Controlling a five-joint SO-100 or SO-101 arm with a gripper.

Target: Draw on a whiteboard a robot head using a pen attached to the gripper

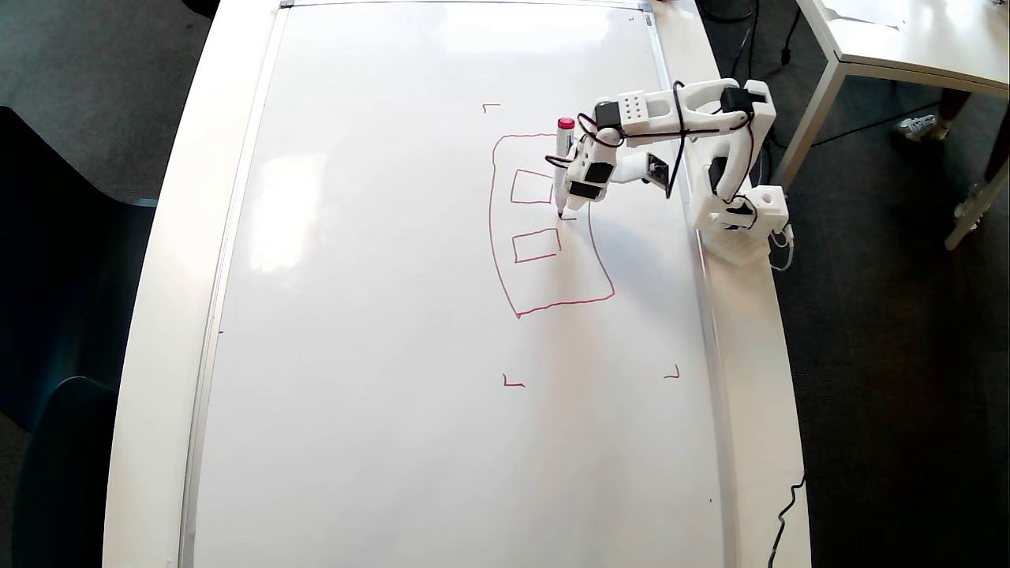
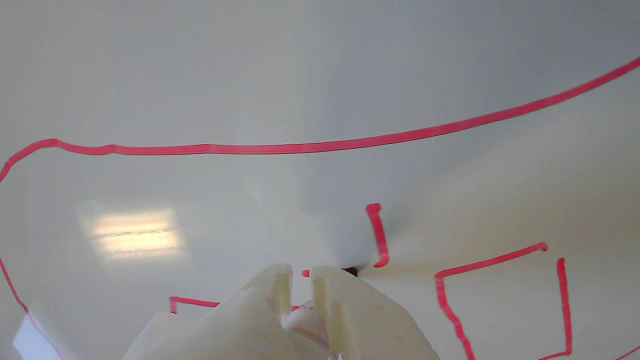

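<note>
In the overhead view the whiteboard [image 1: 394,355] covers most of the table. The robot head [image 1: 493,237] is a red rounded outline with two rectangles inside. The pen [image 1: 563,162], white with a red cap, stands nearly upright, its dark tip touching the board just right of the space between the two rectangles. My gripper [image 1: 571,180] is shut on the pen's barrel. In the wrist view my gripper [image 2: 301,281] comes in from the bottom edge, and the pen tip [image 2: 351,271] rests at the lower end of a short red stroke [image 2: 377,235]. Parts of the robot head [image 2: 320,147] surround it.
The arm's base [image 1: 742,225] stands on the white table rim [image 1: 750,355] right of the board. Red corner marks [image 1: 513,383] lie around the drawing. A separate white table [image 1: 907,39] stands at top right, a black cable [image 1: 789,505] at lower right, and a dark chair [image 1: 47,315] at left.
</note>
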